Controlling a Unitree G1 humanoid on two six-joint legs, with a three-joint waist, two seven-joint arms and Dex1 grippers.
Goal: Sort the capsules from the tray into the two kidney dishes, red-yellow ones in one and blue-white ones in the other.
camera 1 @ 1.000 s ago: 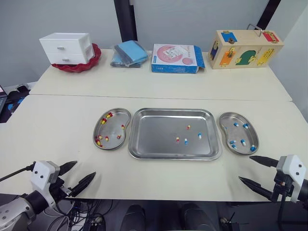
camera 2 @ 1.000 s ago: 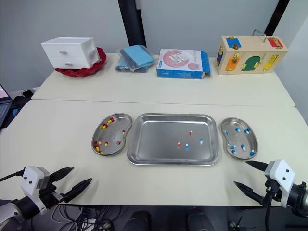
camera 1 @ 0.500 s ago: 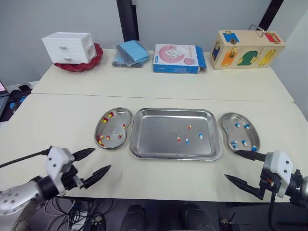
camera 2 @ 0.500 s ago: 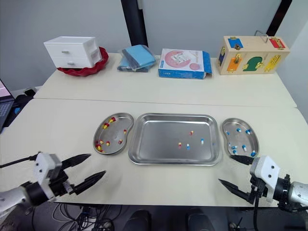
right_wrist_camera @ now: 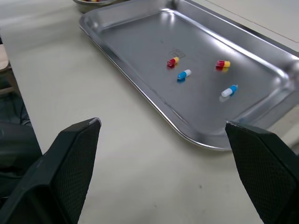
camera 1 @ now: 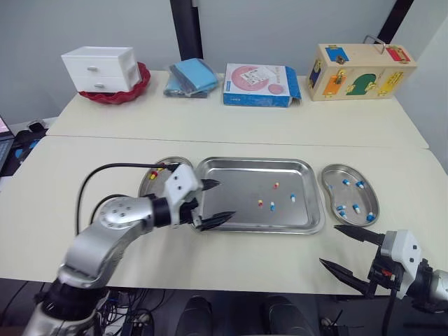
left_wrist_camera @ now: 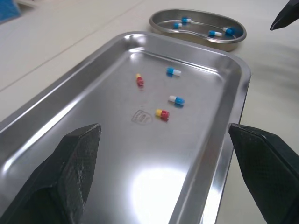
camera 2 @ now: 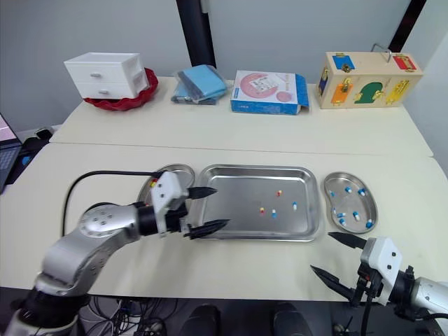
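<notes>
The steel tray [camera 1: 231, 203] holds two red-yellow capsules [camera 1: 276, 185] and two blue-white capsules [camera 1: 291, 197] right of its middle. My left gripper [camera 1: 225, 199] hovers open over the tray's left end, with nothing between its fingers. It covers part of the left kidney dish [camera 1: 148, 178], which holds red-yellow capsules. The right kidney dish [camera 1: 327, 183] holds several blue-white capsules. My right gripper [camera 1: 329, 245] stands open near the table's front edge, below that dish. In the left wrist view the four tray capsules [left_wrist_camera: 162, 114] lie ahead of the spread fingers.
Along the far table stand a white drawer unit [camera 1: 98, 68] in a red bowl, blue cloths [camera 1: 189, 75], a blue box [camera 1: 259, 84] and a wooden lock box [camera 1: 360, 71]. A black cable [camera 1: 91, 189] loops over the left arm.
My left arm has swung up from the near left edge to the tray's left end. The right gripper stays low near the front edge, still open.
</notes>
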